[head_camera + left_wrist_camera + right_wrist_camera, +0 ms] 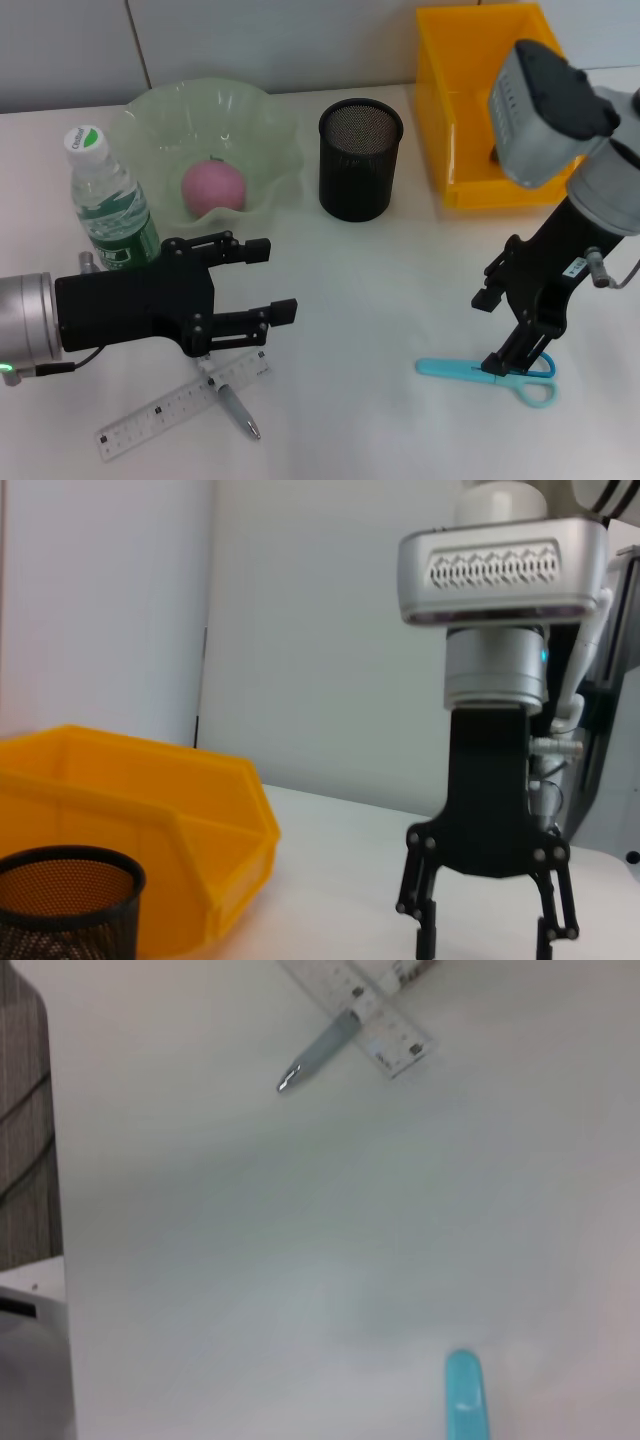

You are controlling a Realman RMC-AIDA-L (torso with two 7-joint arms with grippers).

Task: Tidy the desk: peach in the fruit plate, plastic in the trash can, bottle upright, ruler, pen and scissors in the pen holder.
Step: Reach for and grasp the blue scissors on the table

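Teal scissors [452, 369] lie flat at the front right; their tip shows in the right wrist view [465, 1400]. My right gripper [512, 358] is down over their handle end, fingers apart; it also shows in the left wrist view [490, 935]. My left gripper [272, 280] is open and empty, hovering above the clear ruler [170, 405] and grey pen [238, 410], which also show in the right wrist view: ruler [385, 1025], pen [305, 1060]. The bottle [108, 200] stands upright. The pink peach [212, 186] lies in the green plate [270, 120]. The black mesh pen holder [360, 160] stands mid-back. Some plastic shows.
A yellow bin [470, 110] stands at the back right, partly behind my right arm; it also shows in the left wrist view [150, 810] beside the pen holder [65, 900]. White tabletop lies between the two grippers.
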